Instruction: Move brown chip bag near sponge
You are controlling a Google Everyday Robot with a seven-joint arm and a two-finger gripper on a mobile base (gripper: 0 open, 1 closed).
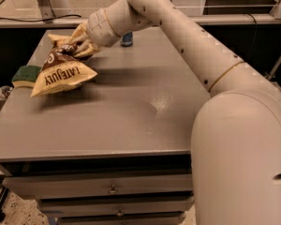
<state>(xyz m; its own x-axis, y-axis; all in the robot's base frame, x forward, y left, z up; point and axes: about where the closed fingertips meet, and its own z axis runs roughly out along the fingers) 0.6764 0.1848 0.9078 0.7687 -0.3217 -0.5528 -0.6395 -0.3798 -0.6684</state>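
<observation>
Grey table top (131, 107), drawers beneath. Brown chip bag (61, 74) tilted at far-left side, just beside sponge (25, 74). Gripper (79, 45) opening at bag's crumpled upper end. Probably light, crinkly, slippery film, chips fragile; safest hold likely at crimped end, not puffy middle

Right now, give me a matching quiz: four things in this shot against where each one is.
Things:
1. bag
2. sponge
3. hand
4. blue object

Places or states:
A. far edge of the table, behind the arm
B. left edge of the table, next to the bag
C. tilted, over the table's left side
D. far left of the table, opening at the bag's top end

Pairs: 1-C, 2-B, 3-D, 4-A
</observation>
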